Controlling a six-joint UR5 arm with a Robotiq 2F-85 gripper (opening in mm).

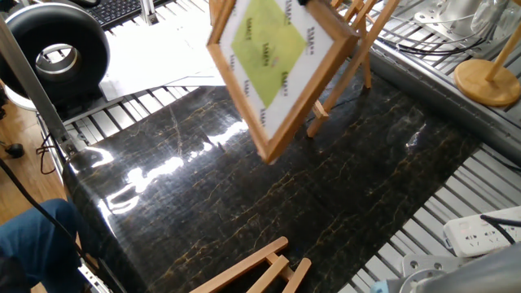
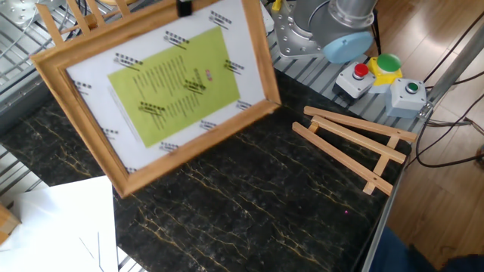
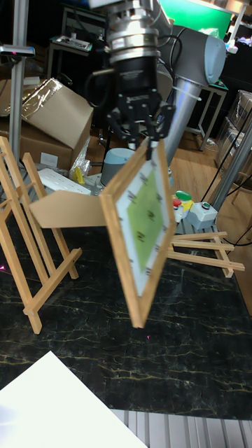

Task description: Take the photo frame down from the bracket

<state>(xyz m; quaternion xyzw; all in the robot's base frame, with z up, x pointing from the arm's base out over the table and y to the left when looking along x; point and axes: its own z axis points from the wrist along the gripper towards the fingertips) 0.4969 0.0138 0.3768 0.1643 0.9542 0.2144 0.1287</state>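
Observation:
The photo frame point(image 2: 162, 87), light wood with a white mat and a yellow-green picture, hangs tilted in the air above the black marble table point(image 2: 265, 204). My gripper point(image 3: 148, 142) is shut on its top edge; in the other fixed view only a dark fingertip point(image 2: 184, 7) shows there. From the side, the frame point(image 3: 143, 231) is well clear of the bracket point(image 3: 52, 283), an upright wooden easel standing bare to its left. In one fixed view the frame point(image 1: 273, 61) is in front and to the left of the bracket point(image 1: 321, 106).
A flat-folded wooden easel point(image 2: 355, 147) lies near the table's edge. White paper sheets point(image 2: 60, 227) cover one corner. Button boxes point(image 2: 378, 75) and the arm's base stand beside the table. A black ring-shaped device point(image 1: 53, 49) and a round wooden stand point(image 1: 488, 81) sit off the table.

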